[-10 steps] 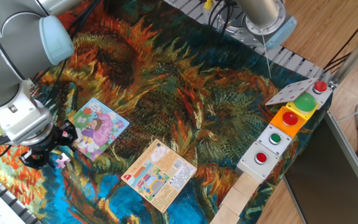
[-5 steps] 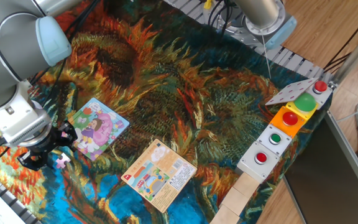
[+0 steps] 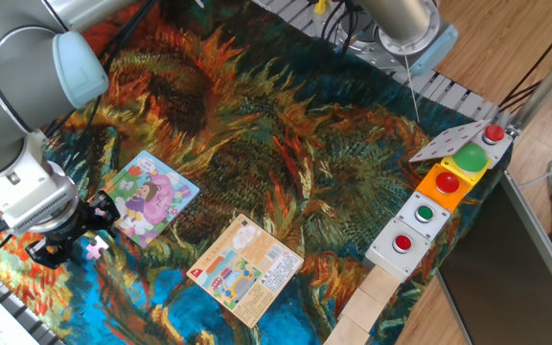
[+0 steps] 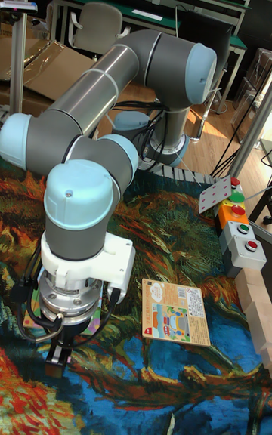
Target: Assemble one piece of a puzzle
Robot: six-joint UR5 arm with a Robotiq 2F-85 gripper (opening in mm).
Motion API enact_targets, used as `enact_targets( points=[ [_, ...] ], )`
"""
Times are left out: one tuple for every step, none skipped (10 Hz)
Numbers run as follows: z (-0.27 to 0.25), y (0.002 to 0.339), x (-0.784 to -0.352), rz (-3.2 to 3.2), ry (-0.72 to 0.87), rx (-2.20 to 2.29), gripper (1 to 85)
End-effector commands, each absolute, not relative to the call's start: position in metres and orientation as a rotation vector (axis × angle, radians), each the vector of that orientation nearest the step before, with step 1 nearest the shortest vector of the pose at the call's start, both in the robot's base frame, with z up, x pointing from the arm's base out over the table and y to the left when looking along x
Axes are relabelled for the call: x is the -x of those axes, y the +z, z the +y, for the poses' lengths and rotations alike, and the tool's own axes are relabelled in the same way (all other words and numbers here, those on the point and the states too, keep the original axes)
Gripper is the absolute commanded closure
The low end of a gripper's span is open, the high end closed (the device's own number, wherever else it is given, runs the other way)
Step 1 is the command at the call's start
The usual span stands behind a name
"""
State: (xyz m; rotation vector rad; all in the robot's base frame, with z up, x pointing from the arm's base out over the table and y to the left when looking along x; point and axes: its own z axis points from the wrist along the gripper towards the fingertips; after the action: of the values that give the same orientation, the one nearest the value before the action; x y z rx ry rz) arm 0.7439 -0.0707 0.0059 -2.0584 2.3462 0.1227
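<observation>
Scene: a UR5 arm leans over a bench (image 3: 286,144) draped in a sunflower-print cloth, its end effector (image 3: 51,247) low at the near-left corner.
The piece (image 3: 96,247): a small pink-lilac jigsaw bit lying flat on the cloth just beside the end effector, a little short of the puzzle (image 3: 149,197).
End effector state: dark fingers point down next to the piece — whether they are spread or closed cannot be told from either view.
Handling: likely feather-light, thin and stiff card; easily nudged or flipped, so a pinch across its flat edges, clear of the knobs, looks safest.
Containers: none in view — the puzzle board is the only receiver, and its empty slot is too small to make out.
Nearby: an orange-peach printed card (image 3: 246,267) and a row of button boxes (image 3: 438,204).
</observation>
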Motion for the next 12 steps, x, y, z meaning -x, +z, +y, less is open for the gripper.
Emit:
enact_targets(
  points=[
    [-0.0694, 0.0042, -0.7434, 2.341, 0.146, 2.066, 18.0],
    [-0.071, 0.0029, -0.7439, 2.339, 0.14, 2.077, 16.7],
    [-0.0718, 0.0006, -0.7443, 2.331, 0.142, 2.093, 16.0],
    [-0.0713, -0.001, -0.744, 2.328, 0.15, 2.1, 13.7],
    [-0.0711, -0.0021, -0.7437, 2.327, 0.155, 2.106, 12.7],
    [-0.0713, -0.0024, -0.744, 2.325, 0.153, 2.11, 12.7],
    [-0.0711, -0.0028, -0.7437, 2.323, 0.157, 2.115, 12.7],
    [-0.0709, -0.0031, -0.7436, 2.32, 0.158, 2.12, 12.3],
    [-0.0712, -0.0032, -0.743, 2.321, 0.16, 2.124, 12.3],
    [-0.0714, -0.0034, -0.7429, 2.321, 0.16, 2.13, 12.3],
    [-0.0713, -0.0045, -0.7436, 2.318, 0.161, 2.137, 12.3],
    [-0.0713, -0.0053, -0.744, 2.316, 0.161, 2.142, 12.3]
  ],
)
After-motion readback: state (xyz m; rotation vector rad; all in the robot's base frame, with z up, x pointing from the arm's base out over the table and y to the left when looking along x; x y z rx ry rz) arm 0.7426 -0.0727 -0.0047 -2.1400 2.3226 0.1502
